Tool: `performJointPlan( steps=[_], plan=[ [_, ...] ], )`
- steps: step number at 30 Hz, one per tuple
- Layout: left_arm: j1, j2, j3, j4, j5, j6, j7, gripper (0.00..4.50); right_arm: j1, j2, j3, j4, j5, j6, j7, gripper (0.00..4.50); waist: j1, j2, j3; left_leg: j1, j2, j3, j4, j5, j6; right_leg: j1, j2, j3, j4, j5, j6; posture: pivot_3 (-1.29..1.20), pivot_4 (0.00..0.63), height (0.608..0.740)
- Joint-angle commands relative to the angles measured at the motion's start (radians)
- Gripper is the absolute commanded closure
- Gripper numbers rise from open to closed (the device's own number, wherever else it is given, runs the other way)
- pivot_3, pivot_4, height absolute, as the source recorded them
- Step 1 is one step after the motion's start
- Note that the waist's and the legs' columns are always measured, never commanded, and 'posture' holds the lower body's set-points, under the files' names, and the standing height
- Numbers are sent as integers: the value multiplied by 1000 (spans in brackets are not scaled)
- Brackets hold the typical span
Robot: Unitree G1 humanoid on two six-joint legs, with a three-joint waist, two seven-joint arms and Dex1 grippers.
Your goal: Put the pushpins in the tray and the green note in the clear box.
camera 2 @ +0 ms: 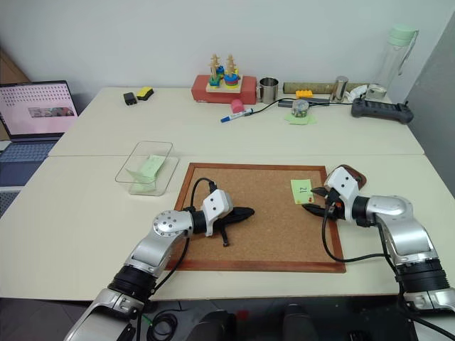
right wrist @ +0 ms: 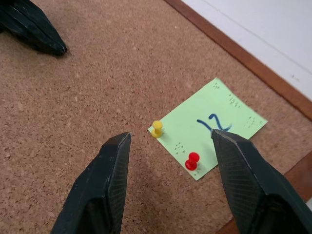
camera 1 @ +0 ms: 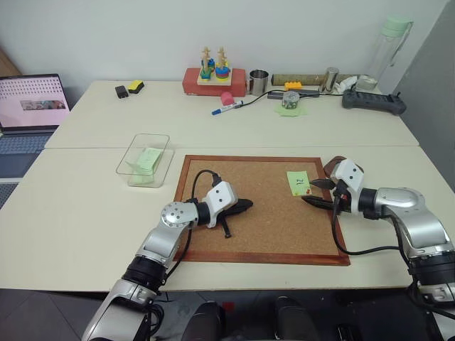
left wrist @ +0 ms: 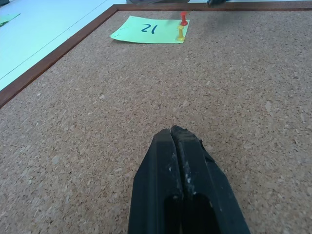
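Pale tabletop [camera 1: 92, 213] carrying a wood-framed cork board [camera 1: 270, 227], with a laptop at the robot's far left and assorted clutter along the far edge by the wall. Task progress, judged from the layout: nothing is finished. The small light-green square paper note with handwritten digits [right wrist: 210, 127] lies near the board's right edge, fastened by two tiny pushpins, one yellow [right wrist: 156, 128] and one red [right wrist: 192, 160], both upright in the cork. The shallow transparent plastic box [camera 1: 146, 159] sits on the tabletop just beyond the board's far-left corner and holds only a blank pale-green slip [camera 1: 146, 159]. The small dark reddish-brown wooden tray [camera 2: 355, 176] lies beside the board's right frame, mostly hidden behind the right arm; whether it holds anything cannot be told. Both pins must be pulled and the note moved. Right gripper [right wrist: 170, 146] reaches in from the right, angled down over the note, jaws released and straddling the pins without touching them. Left gripper [left wrist: 179, 139] rests low over the board's left-centre, pointing toward the note, jaws clenched on nothing.
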Motion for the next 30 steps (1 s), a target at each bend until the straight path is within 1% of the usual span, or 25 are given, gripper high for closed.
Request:
performJointPlan(
  steps=[1,7,8,9,10,11,14,15,16,18,21,22,30],
  plan=[
    [23,14,-9,19,21,15,-6,4500,-42,14,-17,46,-2,-33,-6,1776,0,0,0,0,0,0,0,0,0,0,0,0,0,0,0,0,150,740],
    [25,16,-9,16,20,17,-7,4500,-72,31,-3,128,-16,-74,7,1776,-1,0,0,0,0,0,0,0,0,0,0,0,0,0,0,0,150,740],
    [26,16,-9,14,19,18,-7,4500,-77,33,-1,143,-19,-81,8,1951,-1,0,0,0,0,0,0,0,0,0,0,0,0,0,0,0,150,740],
    [26,16,-9,13,19,19,-8,4500,-81,35,1,154,-21,-87,9,1951,-1,0,0,0,0,0,0,0,0,0,0,0,0,0,0,0,150,740],
    [28,16,-7,8,13,25,-11,4500,-85,37,2,165,-23,-92,10,2209,-1,0,0,0,0,0,0,0,0,0,0,0,0,0,0,0,150,740],
    [30,17,-7,0,7,34,-18,4500,-90,39,3,179,-27,-97,13,2320,-1,0,0,0,0,0,0,0,0,0,0,0,0,0,0,0,150,740],
    [32,20,-7,-8,4,40,-25,4500,-101,44,4,206,-35,-111,20,3107,-3,0,0,0,0,1,0,0,0,0,0,0,0,0,0,0,150,740],
    [32,21,-6,-7,5,39,-25,4500,-103,46,4,212,-38,-114,21,3200,-3,0,0,0,0,1,0,0,0,0,0,0,0,0,0,0,150,740],
    [32,22,-6,-6,6,39,-25,4500,-105,48,4,218,-40,-117,23,3457,-3,0,0,0,0,1,0,0,0,0,0,0,0,0,0,0,150,740],
    [33,25,-5,-7,6,40,-26,4500,-108,49,5,227,-42,-121,26,3830,-3,0,0,0,0,0,-1,0,0,0,0,0,0,0,0,0,150,740],
    [35,28,-4,-9,6,41,-26,4500,-110,50,4,233,-44,-124,36,4361,-3,0,0,0,0,1,-1,0,0,0,0,0,0,0,0,0,150,740],
    [36,29,-3,-10,6,42,-26,4500,-109,49,4,232,-43,-124,39,4476,-3,0,0,0,0,1,0,0,0,0,0,0,0,0,0,0,150,740],
    [40,35,0,-10,10,43,-18,4500,-97,41,-28,157,5,-82,62,4476,-3,0,0,0,0,0,0,0,0,0,0,0,0,0,0,0,150,740]
  ],
)
